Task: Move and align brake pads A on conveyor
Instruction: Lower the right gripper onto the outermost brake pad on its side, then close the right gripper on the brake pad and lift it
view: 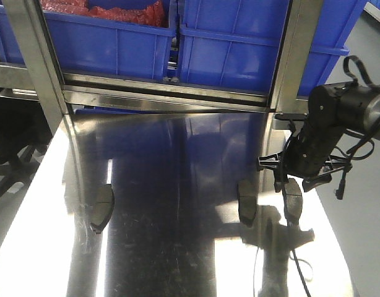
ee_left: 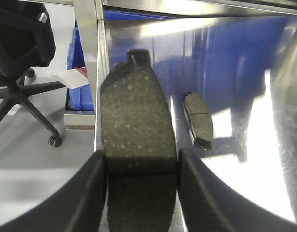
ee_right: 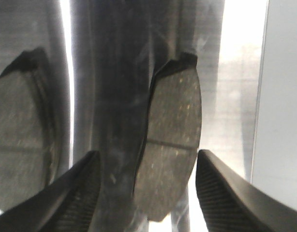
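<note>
In the left wrist view my left gripper (ee_left: 141,153) is shut on a grey-brown brake pad (ee_left: 138,111) by its two long edges, at the steel conveyor's left edge. A second pad (ee_left: 198,120) lies on the steel to its right. My right gripper (ee_right: 147,154) is open and straddles a pad (ee_right: 172,130) lying on the steel, closer to the right finger. Another pad (ee_right: 18,145) lies to its left. The front view shows three pads (view: 103,207) (view: 247,201) (view: 293,201), with the right gripper (view: 288,182) over the rightmost one. The left gripper is out of that view. The conveyor is in view.
The shiny steel conveyor (view: 177,247) fills the scene. Blue bins (view: 116,37) sit on a steel rack behind it, with uprights (view: 35,55) at both back corners. A black office chair (ee_left: 18,58) stands off the conveyor's left edge. The right arm (view: 338,117) hangs over the right edge.
</note>
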Available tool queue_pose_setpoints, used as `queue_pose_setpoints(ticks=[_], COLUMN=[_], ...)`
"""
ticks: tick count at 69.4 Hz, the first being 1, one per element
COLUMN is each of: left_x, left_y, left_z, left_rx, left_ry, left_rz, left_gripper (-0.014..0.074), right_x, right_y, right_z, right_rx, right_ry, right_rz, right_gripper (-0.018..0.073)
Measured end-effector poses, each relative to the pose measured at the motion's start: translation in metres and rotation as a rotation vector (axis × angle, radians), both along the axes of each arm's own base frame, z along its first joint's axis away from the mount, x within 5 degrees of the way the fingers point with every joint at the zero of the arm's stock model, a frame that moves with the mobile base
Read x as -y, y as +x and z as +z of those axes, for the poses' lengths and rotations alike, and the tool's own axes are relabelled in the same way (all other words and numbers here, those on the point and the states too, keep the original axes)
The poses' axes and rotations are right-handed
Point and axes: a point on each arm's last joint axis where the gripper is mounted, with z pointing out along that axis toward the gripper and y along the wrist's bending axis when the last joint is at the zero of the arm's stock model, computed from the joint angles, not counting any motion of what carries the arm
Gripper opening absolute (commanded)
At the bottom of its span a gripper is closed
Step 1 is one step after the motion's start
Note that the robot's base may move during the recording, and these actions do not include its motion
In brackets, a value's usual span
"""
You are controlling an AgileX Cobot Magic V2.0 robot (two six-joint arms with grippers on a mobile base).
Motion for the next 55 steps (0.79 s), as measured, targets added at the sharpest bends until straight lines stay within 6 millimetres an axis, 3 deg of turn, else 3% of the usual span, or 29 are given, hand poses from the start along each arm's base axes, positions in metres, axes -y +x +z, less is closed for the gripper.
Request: queue_pose_setpoints(ticks=[23, 39, 55], left_x=[0.000, 0.000, 0.000], left_y=[0.000, 0.000, 0.000], left_z=[0.000, 0.000, 0.000], left_rx=[0.000, 0.000, 0.000], left_ry=[0.000, 0.000, 0.000], left_rz=[0.000, 0.000, 0.000], left_gripper=[-0.0008, -0.0008, -0.0008], right_x=[0.004, 0.015, 0.012], right_y=[0.007, 0.008, 0.008], right_z=[-0.016, -0.016, -0.016], right_rx=[-0.038, -0.042, -0.047], right_ry=[-0.018, -0.016, 0.020], right_rz=[-0.026, -0.056, -0.077], right_gripper=[0.0430, 0.0444, 0.0444])
